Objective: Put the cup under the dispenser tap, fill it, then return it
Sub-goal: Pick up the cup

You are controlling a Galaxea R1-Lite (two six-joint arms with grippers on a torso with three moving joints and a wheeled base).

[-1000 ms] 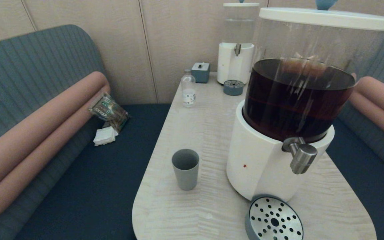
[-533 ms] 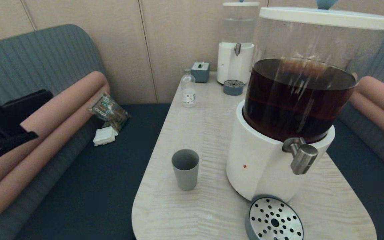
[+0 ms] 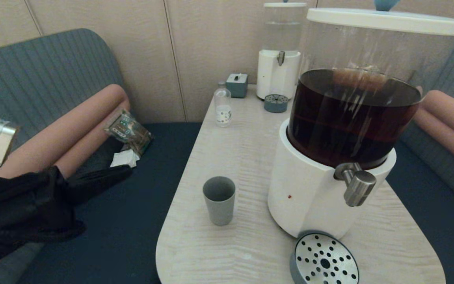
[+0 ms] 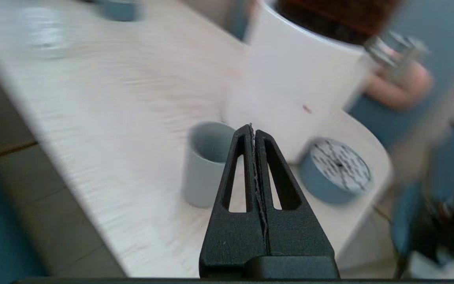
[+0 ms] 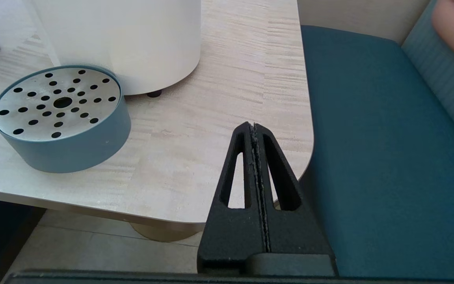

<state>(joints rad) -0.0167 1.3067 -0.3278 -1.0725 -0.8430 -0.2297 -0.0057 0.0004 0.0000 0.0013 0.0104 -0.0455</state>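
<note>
While nothing is gripped: this reads as the approach, before the cup is picked up
Cup: the cup (image 3: 219, 199), a small matte grey tapered tumbler with no handle, stands upright and looks empty, lower centre of the head view, on the table (image 3: 227, 157) just left of the dispenser base and apart from it, where the left arm should reach it easily
Left gripper: the left gripper (image 3: 126, 170), black and wedge-shaped, sits at lower left of the head view over the dark blue seat, well apart from the cup; its tip points toward the cup, fingers pressed together, holding nothing
Next need: by my judgement the fingers must spread before they can close around the cup
Dispenser tap: the dispenser tap (image 3: 356, 184), a stubby brushed-steel spout, juts from the dispenser (image 3: 309, 197), a round white base under a clear tank of dark brown liquid, right of centre
Drip tray: the drip tray (image 3: 324, 261), a round grey-blue dish with a perforated metal top, lies below the tap at the lower edge, likely where the cup should stand
Right gripper: the right gripper (image 5: 253, 130) hangs beside the table's near corner, fingers together, holding nothing, seemingly parked
Table surface: pale wood grain, rounded corners
</note>
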